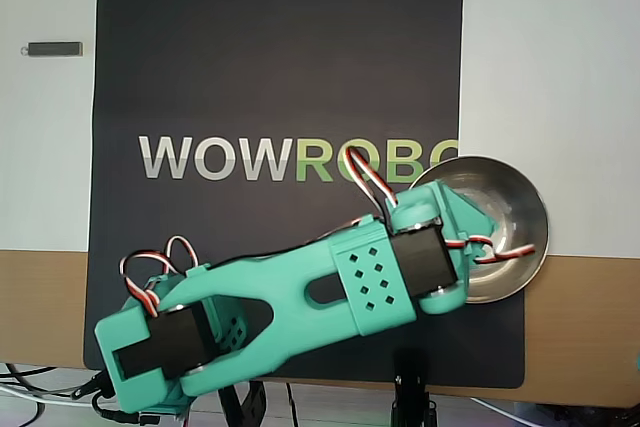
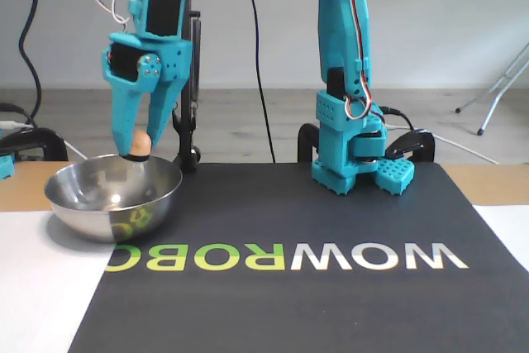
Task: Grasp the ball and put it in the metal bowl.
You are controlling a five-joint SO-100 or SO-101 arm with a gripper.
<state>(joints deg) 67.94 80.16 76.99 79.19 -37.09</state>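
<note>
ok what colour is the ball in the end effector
Peach-orange. The ball shows best in the fixed view, between the end effector fingers above the metal bowl.

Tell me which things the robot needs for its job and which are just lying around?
Needed for the job:
- ball, between the fingers of the pincer above the bowl
- bowl
- pincer

Just lying around:
- small dark bar on the white sheet, overhead view
- black mat with lettering
- cables behind the table
</note>
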